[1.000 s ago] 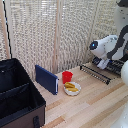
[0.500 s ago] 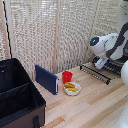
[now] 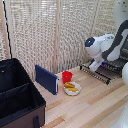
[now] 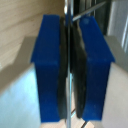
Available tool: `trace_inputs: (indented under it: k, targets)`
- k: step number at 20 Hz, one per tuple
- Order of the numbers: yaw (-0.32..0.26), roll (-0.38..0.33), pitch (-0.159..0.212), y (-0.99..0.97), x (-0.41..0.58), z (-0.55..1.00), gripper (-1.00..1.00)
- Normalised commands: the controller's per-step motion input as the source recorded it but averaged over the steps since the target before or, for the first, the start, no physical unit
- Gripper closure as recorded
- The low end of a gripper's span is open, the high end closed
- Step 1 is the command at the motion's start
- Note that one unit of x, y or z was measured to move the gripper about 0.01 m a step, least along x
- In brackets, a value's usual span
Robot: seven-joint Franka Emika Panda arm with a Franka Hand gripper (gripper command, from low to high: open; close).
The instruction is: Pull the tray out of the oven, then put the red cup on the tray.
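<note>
While the big black case [image 3: 17,97] is sitting nearest on the pale wood counter [image 3: 90,107], the glossy red cup [image 3: 67,76] is standing behind a white plate [image 3: 72,88], and farther back the gripper [image 4: 70,60] is pinching the thin-barred tray [image 3: 100,73].

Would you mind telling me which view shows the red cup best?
The exterior view: the red cup stands in plain sight on the table, beside the white plate. The wrist view shows none of it, only blue pincer pads closed on a thin bar.
</note>
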Motion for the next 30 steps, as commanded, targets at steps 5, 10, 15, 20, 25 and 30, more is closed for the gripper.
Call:
trace_inputs:
  k: [5,10,15,20,25,30]
  targets:
    - [0.005,0.027,0.012,0.02,0.077,-0.05,-1.0]
    - [-0.009,0.084,0.055,0.14,0.011,0.11,-1.0]
    - [-0.158,0.045,-0.003,0.23,0.008,0.47,-1.0]
    - [-0.209,0.028,-0.04,0.23,0.144,0.61,-1.0]
    - [-0.243,0.033,-0.058,0.19,0.125,0.5,-1.0]
    - [-0.243,0.105,-0.026,0.14,0.154,0.36,-1.0]
